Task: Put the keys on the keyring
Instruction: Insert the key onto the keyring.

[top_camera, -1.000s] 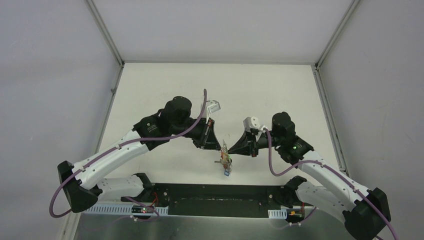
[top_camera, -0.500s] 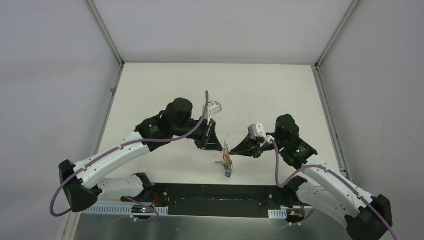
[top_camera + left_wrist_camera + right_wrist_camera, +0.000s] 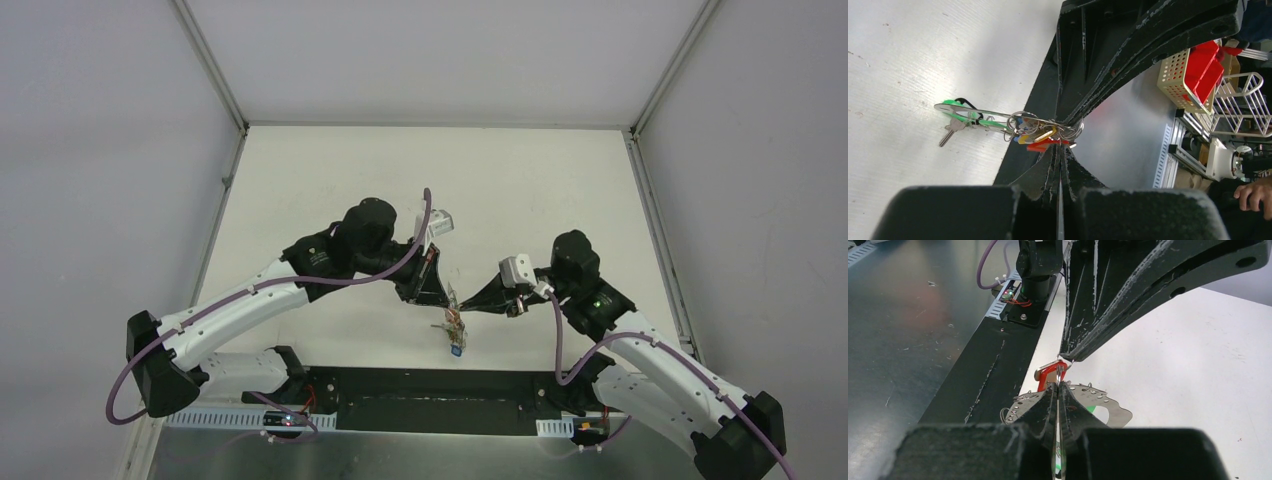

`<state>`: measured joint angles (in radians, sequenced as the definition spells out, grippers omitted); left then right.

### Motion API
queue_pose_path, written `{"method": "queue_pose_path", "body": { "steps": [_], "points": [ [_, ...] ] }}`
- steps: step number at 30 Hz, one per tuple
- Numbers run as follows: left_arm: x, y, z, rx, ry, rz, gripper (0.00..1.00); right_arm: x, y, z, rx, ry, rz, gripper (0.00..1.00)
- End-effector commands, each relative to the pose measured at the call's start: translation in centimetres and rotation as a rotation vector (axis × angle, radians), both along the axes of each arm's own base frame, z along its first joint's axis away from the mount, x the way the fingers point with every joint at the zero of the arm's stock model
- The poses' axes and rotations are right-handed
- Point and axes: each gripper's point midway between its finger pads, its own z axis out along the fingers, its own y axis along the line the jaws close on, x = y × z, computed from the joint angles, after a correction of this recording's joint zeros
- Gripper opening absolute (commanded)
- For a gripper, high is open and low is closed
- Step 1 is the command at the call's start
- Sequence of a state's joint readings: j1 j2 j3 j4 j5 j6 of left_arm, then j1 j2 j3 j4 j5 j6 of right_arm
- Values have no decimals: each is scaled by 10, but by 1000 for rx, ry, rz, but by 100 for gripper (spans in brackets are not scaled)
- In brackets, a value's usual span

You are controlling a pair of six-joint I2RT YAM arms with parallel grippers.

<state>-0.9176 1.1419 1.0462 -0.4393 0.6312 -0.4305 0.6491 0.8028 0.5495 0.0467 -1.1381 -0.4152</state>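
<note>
The keyring [image 3: 1108,407] is a flat grey metal piece with an uneven outline and small holes, and it hangs in the air between my two grippers. It shows edge-on in the left wrist view [image 3: 983,114], and in the top view [image 3: 452,322] it hangs over the table's front part. Several keys hang from it: a red-headed key [image 3: 1047,375] [image 3: 1040,146], a green-headed key [image 3: 954,103] and a plain silver one [image 3: 948,135]. My left gripper [image 3: 1060,146] [image 3: 446,297] is shut on the wire rings at the keyring's edge. My right gripper [image 3: 1059,384] [image 3: 463,308] is shut tip to tip against it, pinching the thin ring by the red key.
The black base plate [image 3: 430,385] and a metal sheet [image 3: 400,455] run along the near edge just below the hanging bunch. White enclosure walls stand left, right and behind. Off the table lie wire baskets [image 3: 1243,107] and a person's hand [image 3: 1255,192].
My left arm has shifted a little right and down. My right wrist has turned slightly. Both grippers stay shut at the keyring, which has hardly moved.
</note>
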Motion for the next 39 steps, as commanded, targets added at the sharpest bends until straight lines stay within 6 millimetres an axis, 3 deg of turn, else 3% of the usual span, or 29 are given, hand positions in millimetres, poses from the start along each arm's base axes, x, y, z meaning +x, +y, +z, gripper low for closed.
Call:
{"method": "queue_pose_path", "body": {
  "steps": [1, 15, 32, 39],
  "points": [
    [-1, -9, 27, -76, -83, -36, 0, -9, 1, 16, 62, -93, 60, 0],
    [-3, -16, 26, -74, -78, -64, 0, -12, 2, 13, 50, -80, 81, 0],
    [-16, -4, 39, -116, -87, -79, 0, -11, 2, 8, 31, -67, 70, 0],
    [-10, -4, 30, -76, -90, -52, 0, -12, 1, 10, 36, -74, 72, 0]
  ]
}}
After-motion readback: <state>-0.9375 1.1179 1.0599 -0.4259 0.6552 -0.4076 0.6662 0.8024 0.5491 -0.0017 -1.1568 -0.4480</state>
